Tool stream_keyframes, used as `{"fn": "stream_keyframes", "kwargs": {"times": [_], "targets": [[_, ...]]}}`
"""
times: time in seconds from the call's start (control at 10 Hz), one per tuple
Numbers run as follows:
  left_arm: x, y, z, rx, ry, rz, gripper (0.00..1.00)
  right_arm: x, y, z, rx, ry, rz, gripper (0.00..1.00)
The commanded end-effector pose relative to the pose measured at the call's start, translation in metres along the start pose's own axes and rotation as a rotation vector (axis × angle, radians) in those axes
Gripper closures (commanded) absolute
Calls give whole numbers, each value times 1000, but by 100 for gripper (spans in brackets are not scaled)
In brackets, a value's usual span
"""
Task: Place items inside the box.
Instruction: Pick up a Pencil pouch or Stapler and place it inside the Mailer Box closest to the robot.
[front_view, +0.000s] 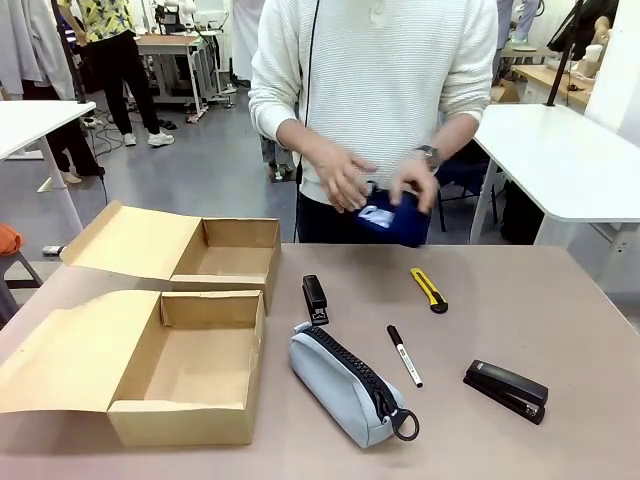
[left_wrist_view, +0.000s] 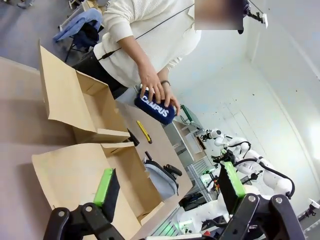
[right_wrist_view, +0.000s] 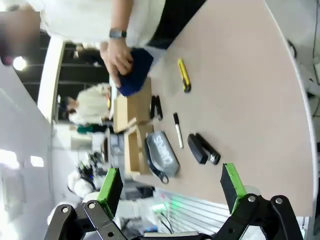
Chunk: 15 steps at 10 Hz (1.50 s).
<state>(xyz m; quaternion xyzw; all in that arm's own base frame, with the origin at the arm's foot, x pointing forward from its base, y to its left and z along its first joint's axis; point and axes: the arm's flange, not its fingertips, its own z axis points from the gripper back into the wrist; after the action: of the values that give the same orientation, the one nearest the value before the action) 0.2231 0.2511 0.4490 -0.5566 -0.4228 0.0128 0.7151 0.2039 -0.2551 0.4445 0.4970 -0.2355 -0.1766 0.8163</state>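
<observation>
both pincers released and empty, items laid out beside open boxes

the table (front_view: 570, 300) carries two cardboard boxes on the robot's left, the near box (front_view: 180, 425) and the far box (front_view: 240, 235), flaps folded back so things can drop straight in; neither holds anything yet. at the far edge the person's hands (front_view: 345, 180) hold a dark blue case (front_view: 395, 222) lettered "campus", probably about to add it. the grey pencil case (front_view: 340, 385) lies just beside the near box, then the larger stapler (front_view: 506, 390), the smaller stapler (front_view: 315, 298), the marker (front_view: 404, 355) and the utility knife (front_view: 429, 290), all kept apart, likely for separate picks. the left gripper (left_wrist_view: 168, 180) and right gripper (right_wrist_view: 171, 180) hang spread wide, grasping nothing.
</observation>
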Motion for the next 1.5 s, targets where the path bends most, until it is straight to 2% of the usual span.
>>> {"fn": "stream_keyframes", "kwargs": {"times": [0.0, 0.1, 0.2, 0.3, 0.4, 0.6, 0.7, 0.8, 1.3, 1.4], "targets": [[2, -1, 0, -17, -16, -23, 0, -41, 62, -87, -99, 257, 135, 0], [2, -1, 0, -17, -16, -23, 0, -58, 84, -136, -154, 384, 161, 0], [2, -1, 0, -17, -16, -23, 0, -81, 107, -193, -209, 456, 162, 0], [2, -1, 0, -17, -16, -23, 0, -103, 123, -232, -231, 472, 180, 0], [2, -1, 0, -17, -16, -23, 0, -139, 141, -274, -212, 508, 221, 0], [2, -1, 0, -17, -16, -23, 0, -225, 143, -320, -250, 712, 372, 0], [2, -1, 0, -17, -16, -23, 0, -263, 132, -323, -215, 792, 555, 0], [2, -1, 0, -17, -16, -23, 0, -124, 197, -310, -237, 677, 302, 0], [2, -1, 0, -17, -16, -23, 0, -124, 195, -310, -246, 670, 325, 0], [2, -1, 0, -17, -16, -23, 0, -139, 200, -326, -420, 696, 437, 0]]}}
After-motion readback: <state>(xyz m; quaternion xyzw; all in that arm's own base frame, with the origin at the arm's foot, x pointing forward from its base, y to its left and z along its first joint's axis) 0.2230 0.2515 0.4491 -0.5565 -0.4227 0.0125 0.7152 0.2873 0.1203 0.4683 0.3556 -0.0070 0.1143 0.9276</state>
